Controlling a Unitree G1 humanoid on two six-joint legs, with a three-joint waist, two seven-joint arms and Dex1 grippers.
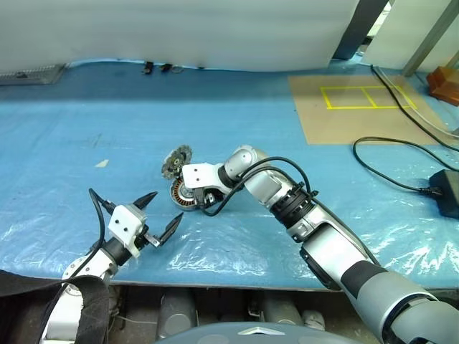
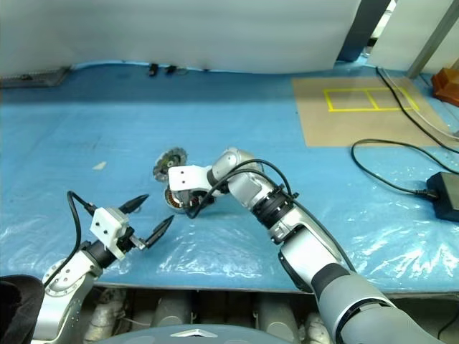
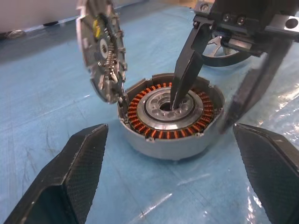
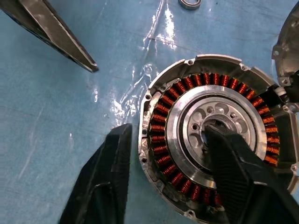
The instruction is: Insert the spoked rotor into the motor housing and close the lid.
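- The housing (image 3: pixel 170 116) sits on the blue sheet (image 1: pixel 64 143) towards the table's near edge, roughly mid-width, its copper windings facing up.
- Its lid (image 3: pixel 100 49) stands hinged upright at the housing's far side, leaving the cavity open for loading.
- Right gripper (image 4: pixel 168 179): jaws part-spread, straddling the housing's wall, one finger (image 3: pixel 184 70) in the central hub and the other outside the rim. It appears to be steadying or shifting the housing by the wall rather than carrying anything; actual contact cannot be confirmed.
- Left gripper (image 1: pixel 159 215): jaws wide, empty, held level just above the sheet near the front edge, aimed at the housing.
- A spoked disc (image 3: pixel 224 49), probably the rotor, lies on the sheet just behind the right gripper, mostly hidden.
- Judgement: rotor not yet inserted; lid not yet closed.
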